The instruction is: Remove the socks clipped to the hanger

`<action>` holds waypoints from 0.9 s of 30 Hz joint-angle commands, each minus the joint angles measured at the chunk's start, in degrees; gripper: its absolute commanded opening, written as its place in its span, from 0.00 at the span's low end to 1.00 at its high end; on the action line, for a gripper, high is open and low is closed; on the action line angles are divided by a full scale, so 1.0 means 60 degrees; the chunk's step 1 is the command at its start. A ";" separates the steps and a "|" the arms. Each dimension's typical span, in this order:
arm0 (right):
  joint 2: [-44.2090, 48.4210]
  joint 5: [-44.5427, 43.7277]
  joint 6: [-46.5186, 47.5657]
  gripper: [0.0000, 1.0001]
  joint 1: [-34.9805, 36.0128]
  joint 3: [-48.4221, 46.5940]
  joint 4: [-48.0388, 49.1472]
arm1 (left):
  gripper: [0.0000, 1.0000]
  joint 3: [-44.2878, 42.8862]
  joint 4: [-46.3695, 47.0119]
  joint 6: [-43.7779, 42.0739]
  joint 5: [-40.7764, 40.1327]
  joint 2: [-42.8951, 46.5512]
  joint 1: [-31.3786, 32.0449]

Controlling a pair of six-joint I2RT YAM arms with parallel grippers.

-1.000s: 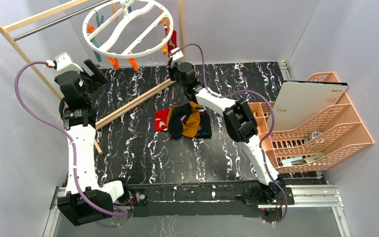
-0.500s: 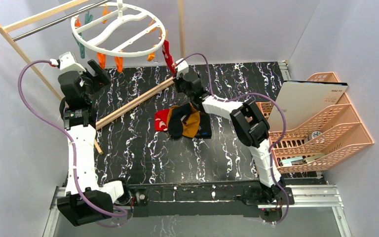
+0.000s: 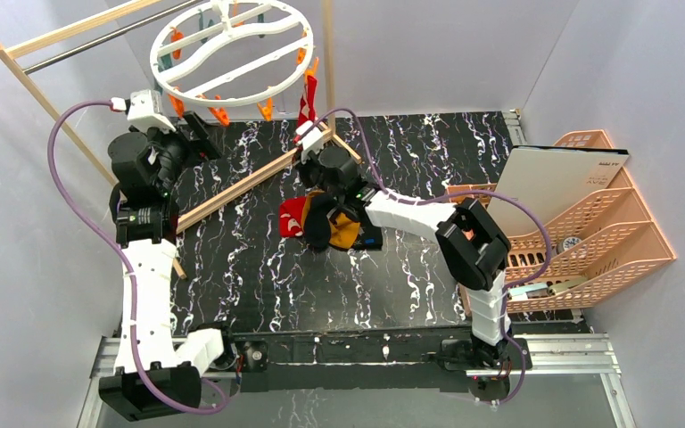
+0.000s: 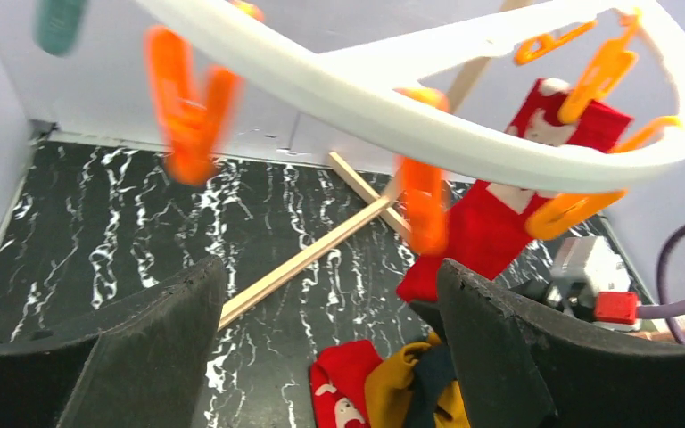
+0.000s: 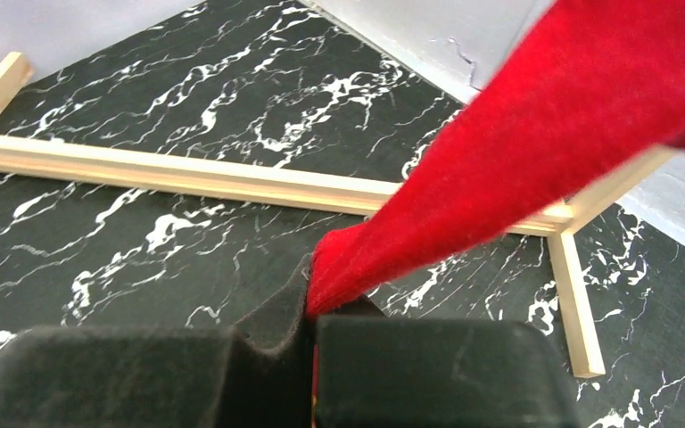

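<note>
The white round hanger hangs at the back, fringed with orange and teal clips; its ring also crosses the left wrist view. One red sock hangs stretched from a clip on its right side. My right gripper is shut on that sock's lower end. A pile of red, mustard and black socks lies on the mat, also low in the left wrist view. My left gripper is open and empty, below the hanger's left side.
A wooden-framed rack with a metal rod stands at the back left; its base bars lie across the black marbled mat. A peach plastic file basket holding a white board stands at the right. A dark flat object lies under the sock pile.
My right gripper has pulled toward the near side with the red sock, stretching it. The hanger has swung and tilted. My left arm has moved right, nearer the hanger.
</note>
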State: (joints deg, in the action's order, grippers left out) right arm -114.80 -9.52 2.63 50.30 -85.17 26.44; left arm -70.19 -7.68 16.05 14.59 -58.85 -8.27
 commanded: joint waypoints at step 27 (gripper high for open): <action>0.2174 -0.0896 -0.0270 0.01 0.2858 0.1969 0.0084 | 0.93 0.0163 0.0109 -0.0002 0.4111 0.0952 0.0417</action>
State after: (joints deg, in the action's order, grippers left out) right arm -104.29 -13.63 1.74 67.00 -72.84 25.43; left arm -71.46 -8.93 17.19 33.34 -54.15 -6.74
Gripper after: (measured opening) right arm 0.044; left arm 0.919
